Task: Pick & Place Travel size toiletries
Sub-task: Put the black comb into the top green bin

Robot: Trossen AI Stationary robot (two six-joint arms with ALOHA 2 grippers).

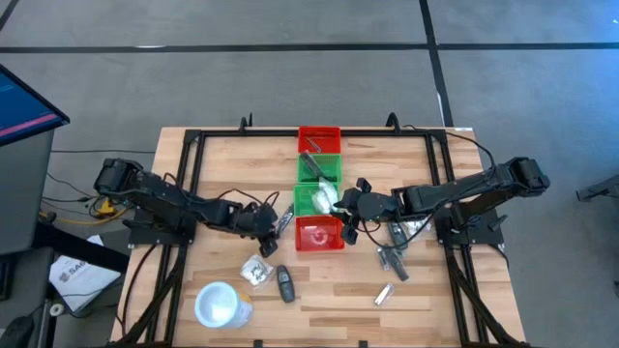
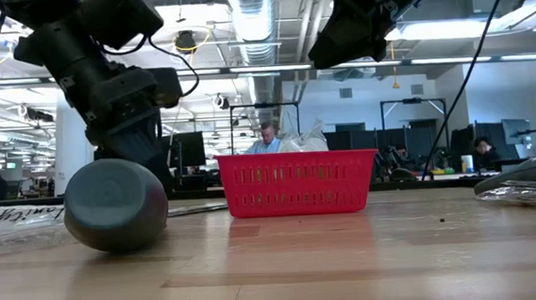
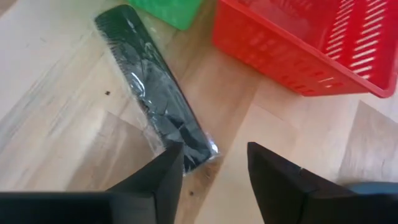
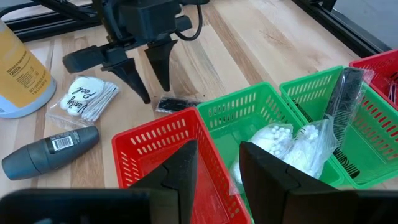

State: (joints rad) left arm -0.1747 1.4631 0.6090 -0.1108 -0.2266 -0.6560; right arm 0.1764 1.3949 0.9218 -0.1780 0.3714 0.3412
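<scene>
Left gripper (image 1: 274, 224) sits low over the wooden table (image 1: 406, 290), just left of the near red plastic bin (image 1: 319, 235); fingers (image 3: 163, 180) spread apart, gripping nothing; the black comb in a clear wrapper (image 3: 155, 102) lies flat on the table right in front of them, its near end between the fingertips, beside the bin's corner; right gripper (image 1: 345, 205) hovers above the middle green plastic bin (image 1: 317, 198), fingers (image 4: 180, 174) parted, nothing between them; a clear crinkly packet of white cotton balls (image 4: 292, 146) lies in that green bin; another black comb (image 4: 345, 99) leans in the next green bin (image 4: 367, 146); on the table: a packet of white cotton swabs (image 4: 87, 99), a dark grey oblong bottle (image 4: 50, 152), slim silver-grey tubes (image 1: 392, 263) near the right arm; white round cup (image 1: 218, 304) at the front left.
</scene>
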